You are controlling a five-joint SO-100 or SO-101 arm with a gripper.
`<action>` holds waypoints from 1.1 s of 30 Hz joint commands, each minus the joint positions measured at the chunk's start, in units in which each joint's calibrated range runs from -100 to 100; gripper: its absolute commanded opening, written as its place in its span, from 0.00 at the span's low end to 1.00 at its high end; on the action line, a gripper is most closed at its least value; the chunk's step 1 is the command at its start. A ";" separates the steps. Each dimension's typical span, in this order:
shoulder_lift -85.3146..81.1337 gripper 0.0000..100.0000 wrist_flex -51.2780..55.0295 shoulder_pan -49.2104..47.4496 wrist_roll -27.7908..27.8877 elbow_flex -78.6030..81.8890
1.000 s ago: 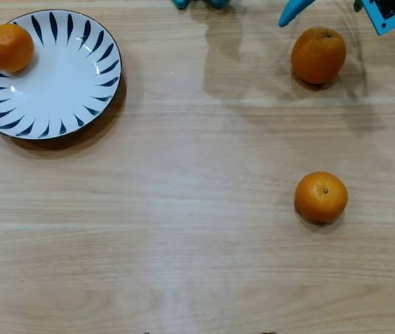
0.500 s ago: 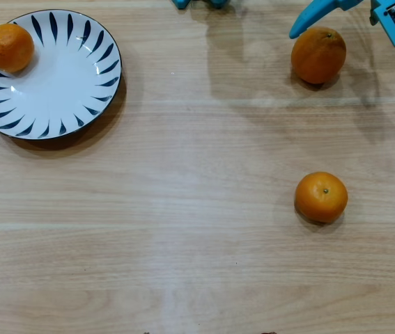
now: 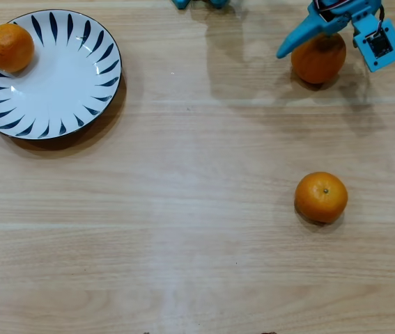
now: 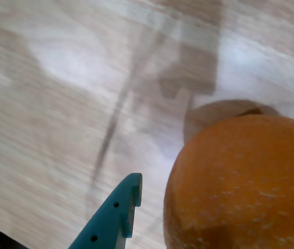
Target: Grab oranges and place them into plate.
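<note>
Done: one orange sits on the plate, at its 10 o'clock rim.
Left: two on the table, far orange and near orange.
End effector: spread wide, straddling the far orange, nothing gripped.

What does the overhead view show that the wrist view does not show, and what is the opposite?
Only the overhead view shows the plate with one orange on it, and a second orange lying alone on the table. Only the wrist view shows, close up, the dimpled skin of the big orange beside one claw finger. Both show this big orange, the open claw and the wooden table.
</note>
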 commanded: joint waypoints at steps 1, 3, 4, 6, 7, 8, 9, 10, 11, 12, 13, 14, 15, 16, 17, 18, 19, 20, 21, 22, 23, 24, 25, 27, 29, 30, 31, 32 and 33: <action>-2.66 0.66 -1.27 0.12 -1.62 1.36; -2.66 0.66 -1.70 0.12 -1.72 1.90; -2.57 0.66 -2.31 0.12 -1.72 2.35; -2.57 0.66 -5.40 0.12 -1.78 4.53; -2.57 0.66 -7.98 0.03 -1.78 6.06; -2.57 0.66 -10.90 0.03 -1.78 7.97; -2.57 0.66 -14.00 -0.05 -1.78 9.87; -2.57 0.66 -16.57 -0.29 -1.83 11.50; -2.57 0.66 -18.46 -0.37 -1.83 12.67; -2.57 0.66 -19.67 -0.45 -1.83 13.40; -2.57 0.66 -20.10 -0.45 -1.83 13.67; -2.57 0.66 -19.93 -0.53 -1.83 13.67; -2.57 0.66 -19.93 -0.53 -1.83 13.67; -2.57 0.66 -19.93 -0.61 -1.83 13.76; -2.57 0.66 -19.93 -0.61 -1.83 13.76; -2.57 0.66 -19.93 -0.61 -1.83 13.76; -2.57 0.66 -19.93 -0.69 -1.83 13.76; -2.57 0.66 -19.93 -0.69 -1.83 13.76; -2.57 0.65 -19.93 -0.69 -1.83 13.76; -2.57 0.63 -19.93 -0.69 -1.83 13.76; -2.57 0.60 -19.93 -0.69 -1.83 13.76; -2.57 0.57 -19.93 -0.77 -1.83 13.76; -2.57 0.53 -19.93 -0.77 -1.83 13.76; -2.57 0.47 -19.93 -0.77 -1.83 13.76; -2.57 0.42 -19.93 -0.77 -1.83 13.76; -2.57 0.40 -19.93 -0.77 -1.83 13.76; -2.57 0.38 -19.93 -0.77 -1.83 13.76; -2.57 0.37 -19.93 -0.77 -1.83 13.76; -2.57 0.37 -19.93 -0.77 -1.83 13.76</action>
